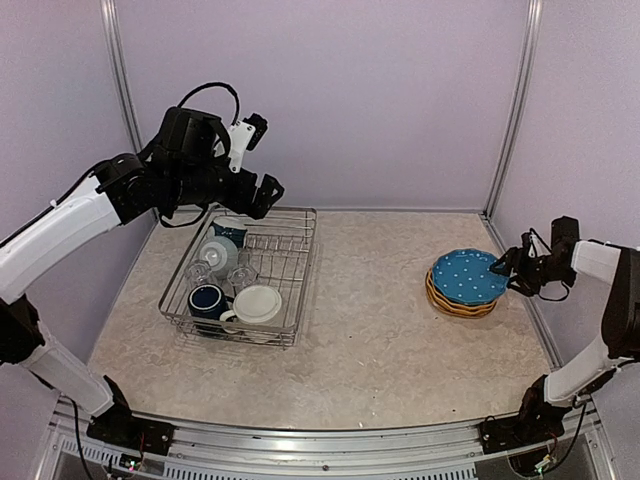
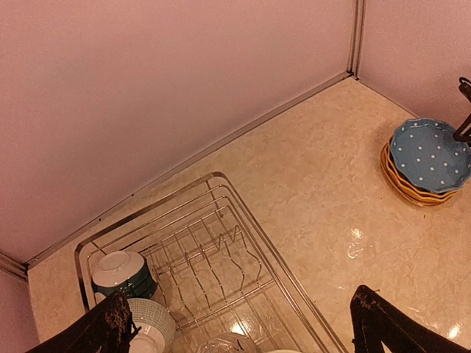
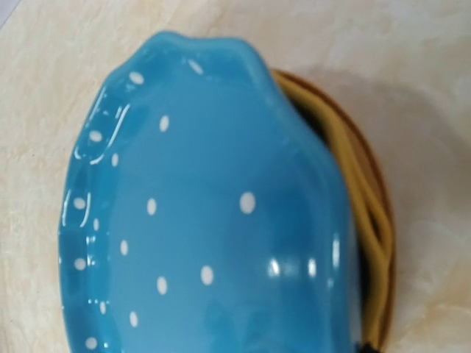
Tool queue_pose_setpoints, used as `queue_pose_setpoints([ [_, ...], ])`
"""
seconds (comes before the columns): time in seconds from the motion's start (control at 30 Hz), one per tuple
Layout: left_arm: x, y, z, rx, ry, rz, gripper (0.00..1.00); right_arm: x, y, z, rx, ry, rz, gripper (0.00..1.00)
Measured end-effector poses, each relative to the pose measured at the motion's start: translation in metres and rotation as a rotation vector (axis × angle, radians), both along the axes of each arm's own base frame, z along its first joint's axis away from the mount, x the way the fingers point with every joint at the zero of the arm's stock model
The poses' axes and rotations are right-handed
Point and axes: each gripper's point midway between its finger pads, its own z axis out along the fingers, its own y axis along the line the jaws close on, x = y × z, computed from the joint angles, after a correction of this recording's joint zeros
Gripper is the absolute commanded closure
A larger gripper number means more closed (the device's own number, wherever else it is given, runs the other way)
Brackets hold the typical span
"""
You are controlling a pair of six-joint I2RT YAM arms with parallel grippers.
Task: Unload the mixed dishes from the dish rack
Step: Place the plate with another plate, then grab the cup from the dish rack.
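The dish rack stands at the left and holds a navy mug, a cream mug, an upturned bowl and clear glasses. My left gripper hovers above the rack's far edge, open and empty. In the left wrist view its dark fingertips stand wide apart over the rack. At the right, a blue white-dotted plate lies on a stack of yellow-orange plates. My right gripper is at that stack's right rim. The right wrist view shows the blue plate close up and hides the jaws.
Lilac walls close in the back and both sides, with metal posts at the corners. The marbled tabletop lies between rack and plates. In the left wrist view an upturned teal cup and a ribbed bowl sit in the rack's far corner.
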Motion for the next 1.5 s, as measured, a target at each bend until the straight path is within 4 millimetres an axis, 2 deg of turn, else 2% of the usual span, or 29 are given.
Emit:
queue_pose_setpoints([
  [0.33,0.026,0.012,-0.022,0.012,0.083,0.112,0.01,0.0,0.006,-0.005,0.01,-0.007,0.009,0.29],
  [0.5,0.031,0.018,-0.023,0.002,0.105,0.141,0.01,0.001,0.007,-0.006,0.003,-0.011,0.01,0.27],
  [0.63,0.033,0.019,-0.019,-0.009,0.113,0.157,0.01,0.001,0.005,-0.007,-0.05,-0.001,-0.006,0.2],
  [0.73,0.033,0.019,-0.016,-0.021,0.127,0.169,0.01,-0.002,0.0,0.001,-0.109,-0.011,-0.032,0.13],
  [0.83,0.034,0.022,-0.013,-0.051,0.155,0.192,0.01,-0.007,-0.008,0.017,-0.176,-0.047,-0.06,0.08],
  [0.97,0.029,0.038,-0.025,-0.097,0.245,0.248,0.01,-0.012,-0.009,0.035,-0.222,-0.092,-0.063,0.02],
  [1.13,0.0,0.063,-0.055,-0.15,0.412,0.308,0.01,-0.015,0.016,0.05,-0.238,-0.145,0.011,0.0],
  [1.23,-0.016,0.077,-0.065,-0.201,0.515,0.337,0.01,-0.017,0.035,0.056,-0.236,-0.169,0.067,0.0],
  [1.4,-0.016,0.099,-0.085,-0.25,0.65,0.421,0.01,-0.019,0.062,0.057,-0.225,-0.179,0.142,0.0],
  [1.5,-0.012,0.096,-0.107,-0.215,0.727,0.447,0.01,-0.02,0.075,0.058,-0.214,-0.183,0.169,0.0],
])
